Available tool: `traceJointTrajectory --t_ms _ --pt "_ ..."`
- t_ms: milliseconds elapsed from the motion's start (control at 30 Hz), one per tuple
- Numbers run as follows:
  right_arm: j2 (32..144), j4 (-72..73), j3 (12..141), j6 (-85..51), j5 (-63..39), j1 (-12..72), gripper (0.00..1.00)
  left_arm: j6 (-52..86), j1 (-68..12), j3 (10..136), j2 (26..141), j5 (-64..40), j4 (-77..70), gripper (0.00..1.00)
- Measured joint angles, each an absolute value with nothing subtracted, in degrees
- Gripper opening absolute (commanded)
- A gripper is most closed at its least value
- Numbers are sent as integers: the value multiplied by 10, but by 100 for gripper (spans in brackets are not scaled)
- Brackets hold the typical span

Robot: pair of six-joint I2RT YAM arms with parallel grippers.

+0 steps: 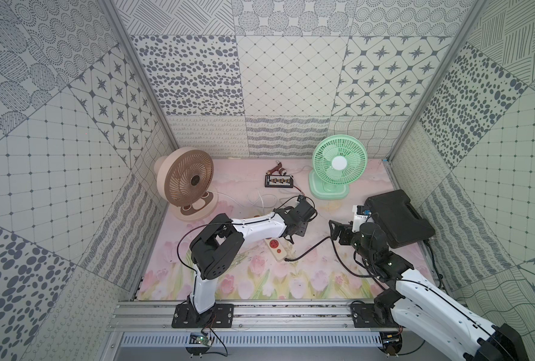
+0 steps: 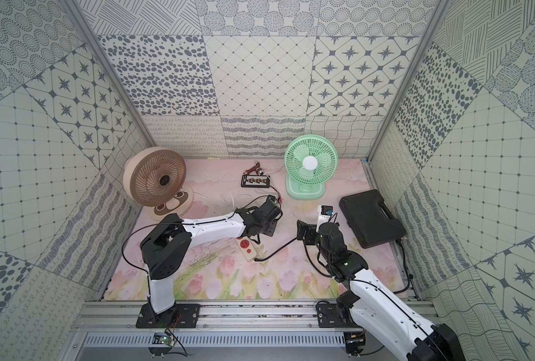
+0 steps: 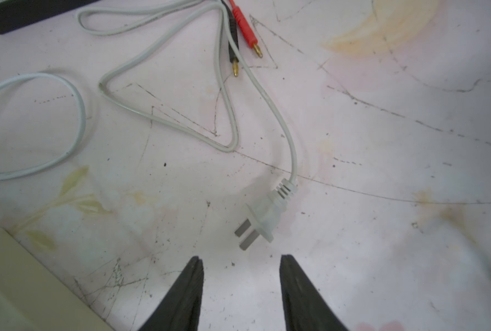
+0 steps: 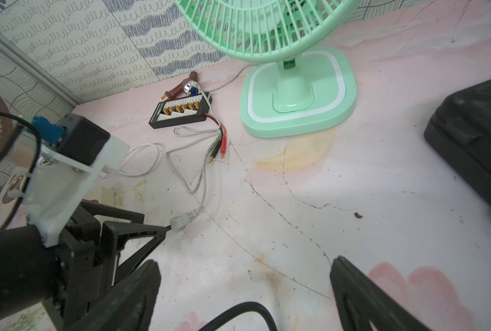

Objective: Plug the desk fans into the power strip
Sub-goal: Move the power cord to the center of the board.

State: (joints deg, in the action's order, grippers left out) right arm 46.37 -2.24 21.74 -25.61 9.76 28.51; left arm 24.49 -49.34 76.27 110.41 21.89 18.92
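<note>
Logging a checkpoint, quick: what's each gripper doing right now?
Left gripper: open, empty; the white plug lies just ahead of it, untouched.
Right gripper: open, holding nothing.

Readable text, labels, brands, numbers, signs: none in any view.
- Small black board (image 4: 181, 110): any print on its casing is too small to read.
- Power strip (image 1: 279, 253): whether its cream face bears lettering cannot be told at this size.
</note>
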Motion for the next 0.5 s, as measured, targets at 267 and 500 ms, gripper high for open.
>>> traceJointTrajectory --t_ms 267,500 --pt "537 -23 260 -269 -19 272 97 246 -480 715 1002 197 192 57" --pt "638 -44 352 -334 -80 272 90 258 -474 605 864 189 186 62"
